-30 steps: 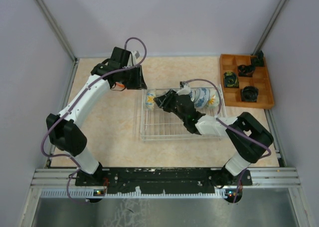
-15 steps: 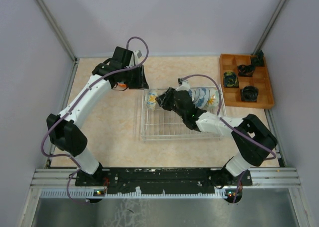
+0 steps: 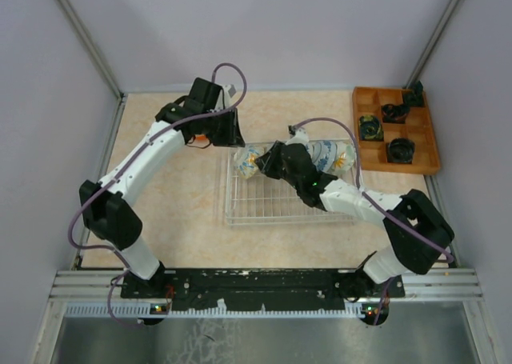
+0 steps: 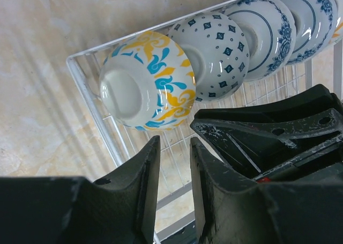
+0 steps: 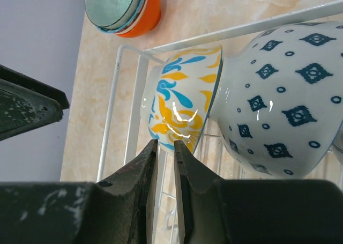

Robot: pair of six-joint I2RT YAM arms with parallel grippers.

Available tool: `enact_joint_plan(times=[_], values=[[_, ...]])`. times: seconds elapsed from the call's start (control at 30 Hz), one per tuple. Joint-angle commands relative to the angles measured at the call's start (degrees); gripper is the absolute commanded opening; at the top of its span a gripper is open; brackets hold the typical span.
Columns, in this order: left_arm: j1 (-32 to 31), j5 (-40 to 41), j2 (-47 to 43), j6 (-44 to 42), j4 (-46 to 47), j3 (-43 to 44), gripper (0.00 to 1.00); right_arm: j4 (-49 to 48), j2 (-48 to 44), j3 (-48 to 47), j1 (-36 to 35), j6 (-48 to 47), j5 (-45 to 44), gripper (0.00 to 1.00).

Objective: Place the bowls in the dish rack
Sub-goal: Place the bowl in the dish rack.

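Observation:
The dish rack (image 3: 240, 218) lies mid-table, with bowls standing on edge along its far side. At the left end is a yellow-and-blue bowl (image 3: 249, 162) (image 4: 144, 80) (image 5: 182, 107). Beside it stand a diamond-dotted bowl (image 4: 217, 53) (image 5: 278, 104) and two blue-rimmed bowls (image 4: 268, 29). My right gripper (image 5: 165, 145) (image 3: 268, 162) is open by a narrow gap and empty, its tips right against the yellow-and-blue bowl's lower side. My left gripper (image 4: 174, 158) (image 3: 232, 136) hovers at the rack's far left corner, open and empty. An orange bowl (image 5: 144, 13) with a green-patterned bowl (image 5: 115, 5) nested in it sits on the table outside the rack.
An orange wooden tray (image 3: 424, 152) with black items stands at the far right. The right arm's black body (image 4: 278, 131) crowds the left wrist view, and the left arm (image 5: 27, 104) is close on the right wrist view's left. Walls enclose the table.
My left arm has swung right toward the rack's far left corner. My right gripper has narrowed its jaws and barely moved, and the yellow-and-blue bowl has shifted slightly.

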State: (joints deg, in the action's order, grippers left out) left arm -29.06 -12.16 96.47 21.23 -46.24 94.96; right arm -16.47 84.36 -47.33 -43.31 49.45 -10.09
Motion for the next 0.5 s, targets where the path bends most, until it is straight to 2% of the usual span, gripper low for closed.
enact_joint_plan(times=[0.0, 0.23, 0.4, 0.47], values=[[-1.40, -0.13, 1.30, 1.00, 0.97, 0.70, 0.35, 0.21, -3.54, -2.11, 0.37, -1.31, -1.48, 0.19], [-2.31, -0.42, 2.64, 1.90, 0.95, 1.27, 0.34, 1.48, -8.54, -2.59, 0.42, -3.54, -1.41, 0.29], [-2.32, 1.41, 1.07, 1.89, 0.60, 2.81, 0.43, 7.50, -15.00, -5.40, 0.47, -8.15, -0.78, 0.42], [-2.32, 2.06, -0.10, 2.01, 0.25, 3.51, 0.47, 13.21, -17.37, -7.88, 0.50, -10.68, -0.79, 0.52]])
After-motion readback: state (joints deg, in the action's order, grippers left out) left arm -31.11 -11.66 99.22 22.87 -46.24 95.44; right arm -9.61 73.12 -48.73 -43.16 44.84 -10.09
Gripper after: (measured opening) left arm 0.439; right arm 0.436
